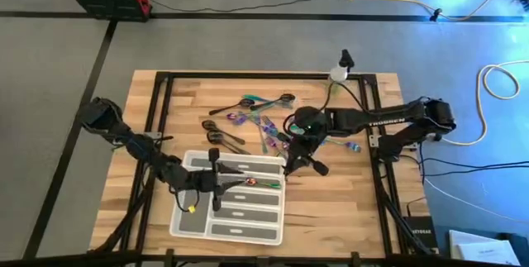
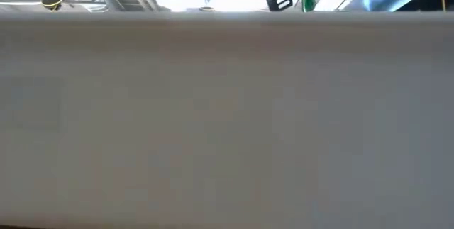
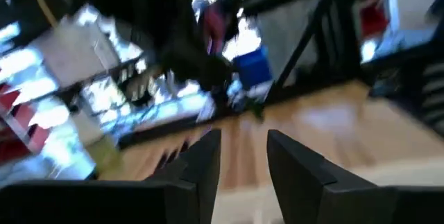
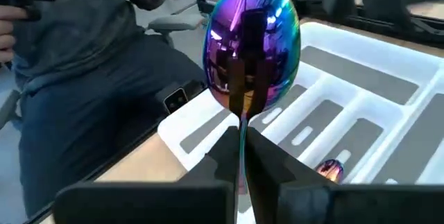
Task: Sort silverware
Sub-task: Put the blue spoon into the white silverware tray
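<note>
While a few pieces are already lying in the tray [image 1: 188, 221], one iridescent spoon showing in a slot in the right wrist view, most of the silverware [image 1: 256, 122] is lying loose on the surface [image 1: 347, 209] beyond the tray, so the sorting looks early, with much left to move. The right tool [image 4: 241, 156] is hanging at the tray's far right corner, its fingers pinched nearly together on the handle of an iridescent spoon [image 4: 251, 40], bowl standing up ahead of the fingers and the tray's slots just beyond. The left tool [image 3: 241, 156] is hovering over the tray's middle, fingers a little apart with nothing between them.
</note>
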Controlling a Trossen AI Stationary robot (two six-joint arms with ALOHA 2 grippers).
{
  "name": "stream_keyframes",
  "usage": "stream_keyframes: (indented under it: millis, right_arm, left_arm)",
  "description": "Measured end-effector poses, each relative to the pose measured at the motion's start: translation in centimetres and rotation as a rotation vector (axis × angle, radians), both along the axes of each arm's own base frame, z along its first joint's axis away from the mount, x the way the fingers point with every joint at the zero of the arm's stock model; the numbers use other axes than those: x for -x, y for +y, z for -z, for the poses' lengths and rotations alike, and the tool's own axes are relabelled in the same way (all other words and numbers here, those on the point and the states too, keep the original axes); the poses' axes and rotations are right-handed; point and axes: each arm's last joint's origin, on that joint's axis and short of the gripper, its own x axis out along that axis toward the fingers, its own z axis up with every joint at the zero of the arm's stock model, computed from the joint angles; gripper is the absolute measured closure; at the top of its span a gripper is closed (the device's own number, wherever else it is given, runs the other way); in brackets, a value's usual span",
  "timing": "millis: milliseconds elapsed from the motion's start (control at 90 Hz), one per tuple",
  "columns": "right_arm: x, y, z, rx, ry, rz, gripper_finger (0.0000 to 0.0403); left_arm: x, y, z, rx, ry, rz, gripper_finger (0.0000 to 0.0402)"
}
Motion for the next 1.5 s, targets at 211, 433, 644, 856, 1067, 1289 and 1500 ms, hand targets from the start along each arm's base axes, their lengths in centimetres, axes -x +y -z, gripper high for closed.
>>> stream_keyframes:
  millis: [211, 433, 644, 856, 1067, 1289, 1500]
  right_arm:
    - [-0.7, -0.2, 1.0, 0.017, 0.015, 0.036, 0.0403]
    - [-1.1, -0.2, 1.6, 0.021, 0.033, 0.065, 0.0403]
    - [-1.4, -0.3, 1.4, 0.038, 0.018, 0.116, 0.0403]
    - [-1.3, -0.3, 1.5, 0.030, 0.035, 0.118, 0.0403]
    - [-1.2, -0.3, 1.6, 0.023, 0.059, 0.119, 0.0403]
    - [-1.2, -0.3, 1.7, 0.022, 0.063, 0.118, 0.0403]
    - [-1.0, -0.3, 1.9, 0.012, 0.111, 0.126, 0.0403]
  left_arm:
    - [-3.4, 0.1, -2.9, -0.100, 0.108, -0.063, 0.0282]
    - [-5.5, -0.6, -4.1, -0.253, 0.143, -0.098, 0.0219]
    - [-6.6, -0.9, -3.0, -0.174, 0.160, -0.121, 0.0167]
    - [-6.7, -0.8, -2.9, -0.195, 0.154, -0.169, 0.0139]
    - [-6.9, -0.7, -3.4, -0.290, 0.126, -0.132, 0.0135]
    - [-8.2, 0.5, -4.1, -0.341, 0.161, -0.094, 0.0135]
    - [-9.3, 1.1, -5.6, -0.422, 0.222, -0.060, 0.0135]
